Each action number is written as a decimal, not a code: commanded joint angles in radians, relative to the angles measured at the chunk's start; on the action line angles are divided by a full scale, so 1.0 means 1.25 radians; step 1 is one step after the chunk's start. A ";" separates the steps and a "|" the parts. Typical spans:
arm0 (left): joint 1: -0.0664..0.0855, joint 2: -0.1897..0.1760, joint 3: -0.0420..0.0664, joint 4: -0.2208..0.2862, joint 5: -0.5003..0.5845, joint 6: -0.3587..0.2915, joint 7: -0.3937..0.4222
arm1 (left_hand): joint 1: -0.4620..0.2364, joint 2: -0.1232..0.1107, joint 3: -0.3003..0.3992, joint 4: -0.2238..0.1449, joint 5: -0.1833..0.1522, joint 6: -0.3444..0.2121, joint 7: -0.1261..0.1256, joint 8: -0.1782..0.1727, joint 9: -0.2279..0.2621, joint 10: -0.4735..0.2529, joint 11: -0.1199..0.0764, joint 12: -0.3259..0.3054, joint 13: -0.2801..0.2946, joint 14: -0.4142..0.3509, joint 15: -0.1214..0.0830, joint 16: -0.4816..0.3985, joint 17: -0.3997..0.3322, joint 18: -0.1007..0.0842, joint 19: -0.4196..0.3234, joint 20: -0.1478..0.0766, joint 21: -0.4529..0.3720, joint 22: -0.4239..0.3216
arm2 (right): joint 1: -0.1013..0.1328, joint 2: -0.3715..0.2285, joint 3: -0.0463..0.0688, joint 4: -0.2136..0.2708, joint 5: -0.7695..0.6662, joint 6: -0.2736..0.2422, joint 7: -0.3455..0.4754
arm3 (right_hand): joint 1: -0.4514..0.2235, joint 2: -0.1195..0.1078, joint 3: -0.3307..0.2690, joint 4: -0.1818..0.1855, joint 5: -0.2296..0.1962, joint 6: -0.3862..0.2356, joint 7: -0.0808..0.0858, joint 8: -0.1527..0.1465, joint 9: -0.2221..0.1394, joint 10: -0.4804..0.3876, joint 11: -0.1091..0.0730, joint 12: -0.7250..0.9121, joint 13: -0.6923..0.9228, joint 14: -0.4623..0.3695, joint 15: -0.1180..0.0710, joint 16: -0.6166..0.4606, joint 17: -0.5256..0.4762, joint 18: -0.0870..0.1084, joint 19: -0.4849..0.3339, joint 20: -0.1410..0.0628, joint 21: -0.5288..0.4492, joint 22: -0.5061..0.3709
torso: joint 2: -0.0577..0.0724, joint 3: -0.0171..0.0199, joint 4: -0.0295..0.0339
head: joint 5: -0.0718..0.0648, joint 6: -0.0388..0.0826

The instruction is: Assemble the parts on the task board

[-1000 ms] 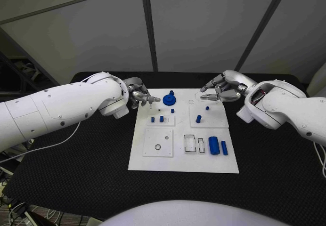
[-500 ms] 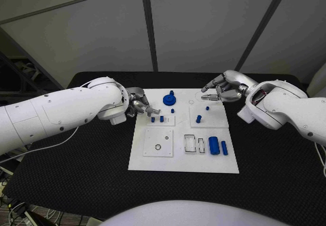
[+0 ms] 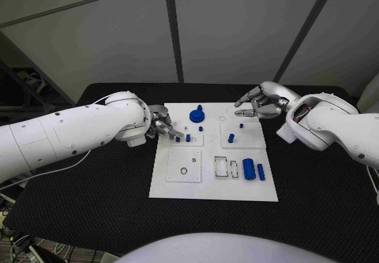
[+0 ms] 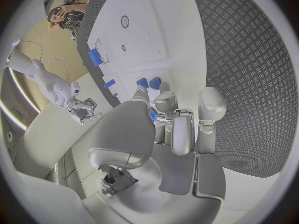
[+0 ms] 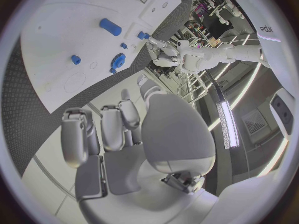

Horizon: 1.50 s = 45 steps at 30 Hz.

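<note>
Fingers [image 3: 168,129] of the left hand [image 3: 162,125] are curled together at the left edge of the task board [image 3: 213,189], tips pointing toward two small blue pegs [image 3: 182,138] standing in a raised white block. In the left wrist view the fingertips [image 4: 141,93] sit just beside those pegs [image 4: 148,83]; whether they pinch anything cannot be told, since a sliver of blue shows between them but it is too hidden to name.

On the opposite side, the right hand [image 3: 260,104] hovers over the board's far right corner, its fingers [image 3: 246,112] loosely curved and apart, holding nothing.

On the board stand a round blue knob [image 3: 196,115] near the far edge, another short peg [image 3: 230,138] on the right block, and a thick blue cylinder [image 3: 248,169] with a slimmer bar [image 3: 260,172] lying near the front right. All rest on the white plate on the black bench [image 3: 323,181].

These pieces look like rigid, light plastic with smooth sides, likely to slip or topple if nudged. Each peg is probably best taken by its upper sides with a fingertip pinch, kept upright.
</note>
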 commanded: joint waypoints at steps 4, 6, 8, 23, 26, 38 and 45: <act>0.000 0.010 0.000 -0.005 -0.021 0.012 -0.008 | 0.006 0.011 -0.008 -0.003 0.008 0.005 0.000 0.005 0.003 0.025 -0.006 0.002 0.013 0.058 -0.006 0.003 0.094 -0.002 0.007 -0.002 0.006 0.002 | 0.001 0.000 0.000 0.002 -0.003 -0.001 0.005 | -0.002 0.007 -0.001 0.003 0.002 0.004 0.000 0.000 0.001 0.002 -0.002 0.005 0.000 0.025 -0.003 -0.005 0.001 0.007 0.040 -0.005 -0.005 0.141 | 0.000 -0.0002 0.0001 | 0.000 -0.002; 0.000 0.014 0.000 -0.007 -0.021 0.015 -0.006 | 0.009 0.012 -0.009 -0.004 0.010 0.005 0.000 0.006 0.004 0.024 -0.006 0.002 0.013 0.058 -0.006 0.003 0.094 -0.002 0.006 -0.002 0.006 0.002 | 0.001 0.001 0.000 0.002 -0.003 -0.001 0.005 | -0.002 0.007 -0.001 0.003 0.002 0.004 0.000 0.000 0.001 0.002 -0.002 0.005 0.000 0.025 -0.003 -0.005 0.001 0.007 0.040 -0.005 -0.005 0.141 | 0.000 -0.0002 -0.0002 | 0.000 -0.003; 0.000 0.017 0.000 -0.010 -0.021 0.017 -0.005 | 0.015 0.015 -0.010 -0.006 0.015 0.003 0.000 0.007 0.006 0.023 -0.006 0.002 0.013 0.057 -0.006 0.002 0.093 -0.002 0.006 -0.003 0.005 0.003 | 0.001 0.001 0.000 0.002 -0.003 -0.001 0.005 | -0.002 0.007 -0.001 0.003 0.002 0.004 0.000 0.000 0.001 0.002 -0.002 0.005 0.000 0.025 -0.003 -0.005 0.001 0.007 0.040 -0.005 -0.005 0.141 | 0.000 -0.0003 -0.0003 | 0.000 -0.003; -0.002 0.033 -0.005 -0.026 -0.021 0.026 -0.007 | 0.049 0.025 -0.021 -0.011 0.079 -0.004 -0.001 0.013 0.013 0.019 -0.007 0.005 0.014 0.057 -0.007 0.002 0.093 -0.002 0.004 -0.004 0.005 0.007 | 0.001 0.003 0.000 0.000 -0.003 0.000 0.005 | -0.002 0.007 -0.001 0.003 0.002 0.004 0.000 0.000 0.001 0.002 -0.002 0.005 0.000 0.025 -0.003 -0.005 0.001 0.007 0.040 -0.005 -0.005 0.141 | -0.001 0.0000 -0.0003 | -0.001 -0.007; -0.002 0.034 -0.005 -0.027 -0.021 0.033 -0.010 | 0.055 0.027 -0.022 -0.013 0.081 -0.004 -0.002 0.014 0.014 0.019 -0.008 0.006 0.014 0.057 -0.007 0.002 0.094 -0.002 0.004 -0.004 0.006 0.007 | 0.001 0.003 0.000 0.000 -0.003 0.001 0.005 | -0.002 0.007 -0.001 0.003 0.002 0.004 0.000 0.000 0.001 0.002 -0.002 0.005 0.000 0.025 -0.003 -0.005 0.001 0.007 0.040 -0.005 -0.005 0.141 | -0.001 -0.0001 -0.0001 | -0.001 -0.007; -0.002 0.039 -0.005 -0.028 -0.021 0.034 -0.010 | 0.117 0.054 -0.008 -0.045 0.098 -0.009 -0.006 0.017 0.017 0.016 -0.011 0.011 0.012 0.057 -0.010 0.003 0.096 -0.002 0.003 -0.006 0.008 0.011 | 0.001 0.004 0.000 0.000 -0.003 0.001 0.006 | -0.002 0.007 -0.001 0.003 0.002 0.004 0.000 0.000 0.001 0.002 -0.002 0.005 0.000 0.025 -0.003 -0.005 0.001 0.007 0.040 -0.005 -0.005 0.141 | -0.001 0.0001 -0.0005 | -0.001 -0.010; -0.002 0.038 -0.005 -0.027 -0.021 0.052 -0.007 | 0.135 0.051 -0.011 -0.062 0.097 -0.009 -0.006 0.019 0.018 0.016 -0.011 0.013 0.011 0.058 -0.010 0.007 0.101 -0.003 0.003 -0.007 0.009 0.013 | 0.001 0.004 0.000 -0.001 -0.003 0.002 0.005 | -0.002 0.007 -0.001 0.003 0.002 0.004 0.000 0.000 0.001 0.002 -0.002 0.005 0.000 0.025 -0.003 -0.005 0.001 0.007 0.040 -0.005 -0.005 0.141 | 0.000 -0.0002 0.0004 | -0.002 -0.011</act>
